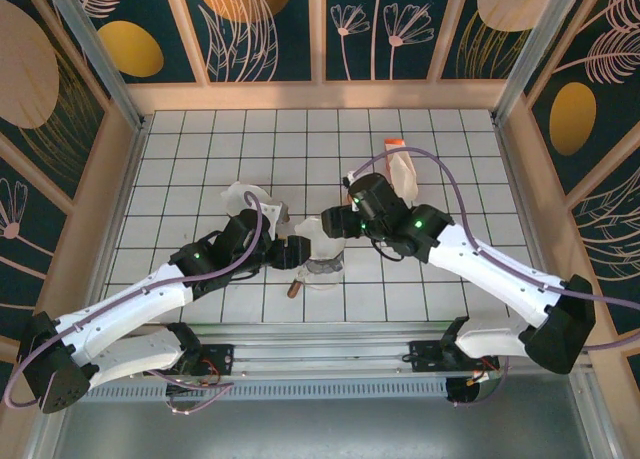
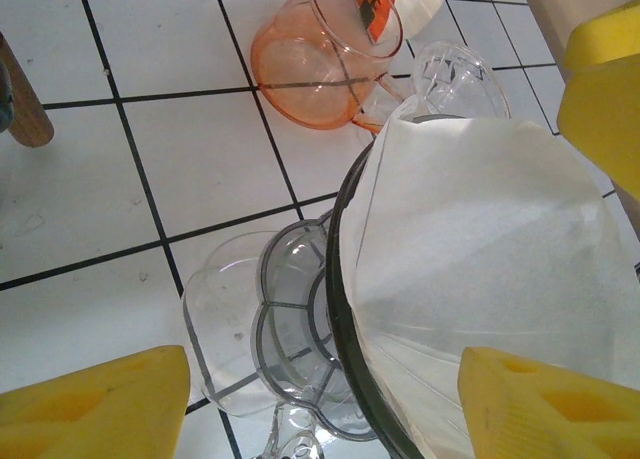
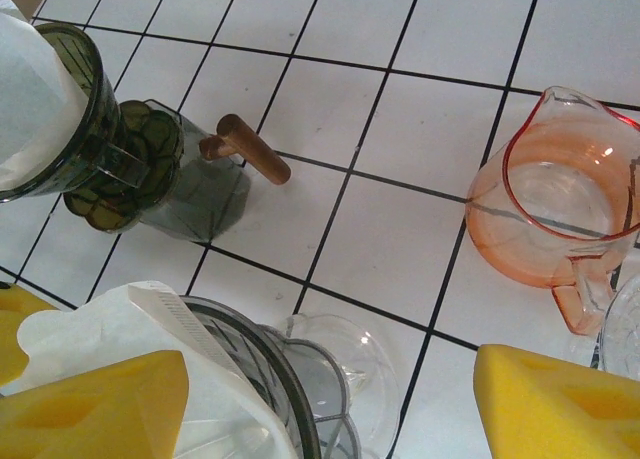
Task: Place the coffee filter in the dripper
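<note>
Left claw (image 2: 320, 374): jaws wide, gripping nothing. Coffee filter (image 2: 480, 219) sits in the dripper (image 2: 343, 309), between this claw's fingers. Right claw (image 3: 330, 379): jaws wide, nothing held, filter edge close beside one finger. Pink pitcher (image 2: 310, 69) stands beyond on the table (image 2: 200, 149).

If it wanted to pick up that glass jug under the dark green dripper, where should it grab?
Probably the brown wooden handle: it juts sideways from the glass jug, with bare white tiles around it. Come down from above, one finger each side.
</note>
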Available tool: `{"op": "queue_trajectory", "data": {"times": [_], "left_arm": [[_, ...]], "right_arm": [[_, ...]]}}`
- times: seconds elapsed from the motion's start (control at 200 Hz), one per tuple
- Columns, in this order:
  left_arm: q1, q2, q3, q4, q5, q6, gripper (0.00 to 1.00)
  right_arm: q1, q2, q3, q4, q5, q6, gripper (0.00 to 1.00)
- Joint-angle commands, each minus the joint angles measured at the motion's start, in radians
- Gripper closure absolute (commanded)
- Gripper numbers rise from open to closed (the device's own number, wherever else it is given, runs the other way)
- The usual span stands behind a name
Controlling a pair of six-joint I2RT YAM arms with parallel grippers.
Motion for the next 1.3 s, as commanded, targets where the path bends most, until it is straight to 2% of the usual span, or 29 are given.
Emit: {"op": "queue_trajectory", "data": {"times": [0.0, 0.61, 0.786, 0.951, 1.136, 1.296], "left_arm": [[0.006, -0.004, 0.030, -0.008, 0.000, -0.007, 0.26], [0.006, -0.065, 0.074, -0.025, -0.025, -0.008, 0.01], [0.006, -0.110, 0.066, -0.040, -0.065, 0.021, 0.01], [0.006, -0.208, -0.024, -0.049, -0.115, 0.022, 0.01], [0.005, -0.299, -0.100, -0.062, -0.078, -0.014, 0.03], [-0.008, -0.311, -0.156, -0.053, -0.044, -0.047, 0.08]], "right_arm": [[-0.005, -0.044, -0.023, 0.022, 0.032, 0.024, 0.25], [-0.005, -0.120, -0.060, 0.040, 0.092, 0.056, 0.24], [-0.006, -0.150, -0.079, 0.032, 0.121, 0.076, 0.24], [-0.007, -0.198, -0.110, 0.031, 0.156, 0.104, 0.24], [-0.014, -0.247, -0.139, 0.024, 0.202, 0.127, 0.24], [-0.035, -0.285, -0.163, 0.036, 0.213, 0.138, 0.24]]}}
